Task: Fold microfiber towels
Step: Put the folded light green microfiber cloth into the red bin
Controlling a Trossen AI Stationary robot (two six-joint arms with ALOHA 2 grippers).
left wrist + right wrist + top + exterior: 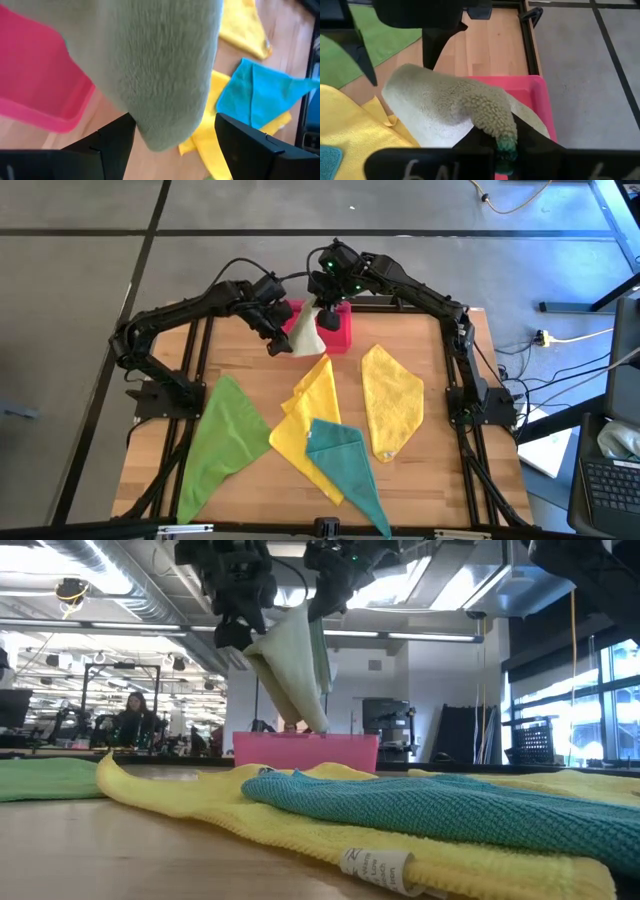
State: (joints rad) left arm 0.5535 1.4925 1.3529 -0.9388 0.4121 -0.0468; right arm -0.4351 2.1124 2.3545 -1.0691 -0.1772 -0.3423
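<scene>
Olive towel [307, 332] in shut right jaws, between spread left jaws.

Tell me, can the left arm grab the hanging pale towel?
Probably yes. The left gripper is open, its fingers either side of the pale towel, which hangs from the shut right gripper over the pink tray. Nothing blocks it.

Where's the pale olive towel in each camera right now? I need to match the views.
High: olive towel hangs at the far table edge, over the pink tray.
Low: top centre, draped above the tray.
Left wrist: fills the middle, tray beside it.
Right wrist: centre, before the tray.
Shared landmark: the pink tray.
</scene>
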